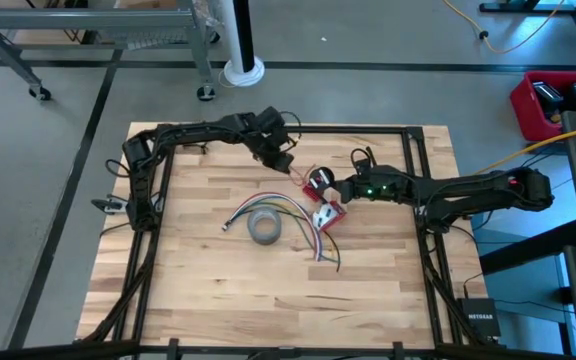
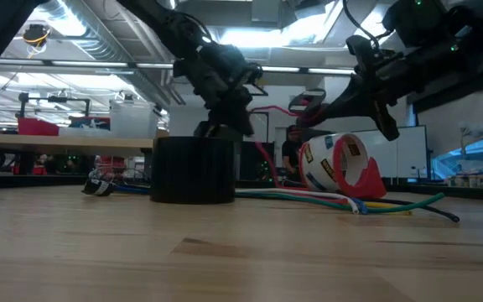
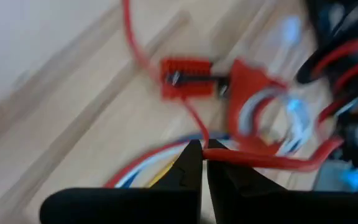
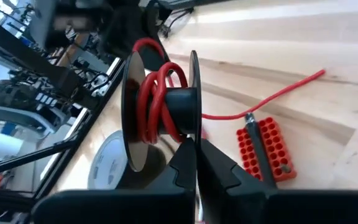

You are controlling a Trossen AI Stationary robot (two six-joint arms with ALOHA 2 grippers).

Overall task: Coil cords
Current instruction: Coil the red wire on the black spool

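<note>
Grey tape roll [image 2: 193, 168] sits closest in the low view, standing on the wooden table [image 1: 268, 300] near its middle. Just beside it, at about 3 o'clock in the high view, lies a bunch of coloured wires [image 1: 298, 225] that fans out on the wood toward 5 o'clock. A red tape holder [image 1: 328, 215] with a roll of clear tape in it rests on those wires, at 3 o'clock from the grey roll. Up at 1 o'clock from the grey roll, both arms meet. The right gripper [image 4: 196, 149] comes in from the 3 o'clock side of the table, and its two fingers are pressed tight together on the edge of a small black spool [image 4: 182, 106], holding it up off the table. A thin red wire [image 4: 157, 93] is wound in a few loops around the middle of that spool. The rest of the wire trails away past a little red block full of holes [image 4: 266, 152] that lies flat on the wood. The left gripper [image 3: 202, 149] reaches in from 11 o'clock. Its fingers are squeezed together on the loose part of the red wire, just beside the spool.
</note>
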